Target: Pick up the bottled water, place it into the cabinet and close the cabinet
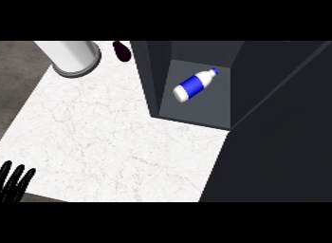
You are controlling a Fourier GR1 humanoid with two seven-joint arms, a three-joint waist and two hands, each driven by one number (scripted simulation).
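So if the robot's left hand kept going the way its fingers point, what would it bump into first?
Probably nothing nearby: the left hand points up the picture over bare marble counter. The white cylinder stands off to the right; depth is unclear.

I am in a kitchen: before me lies a white marbled stone counter [113, 137], with a dark grey open cabinet [197, 109] standing on it and a tall white cylindrical canister [72, 56] at its far edge.

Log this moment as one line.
bottled water: lying inside cabinet | cabinet: open | left robot hand: open, lower left | right robot hand: unseen
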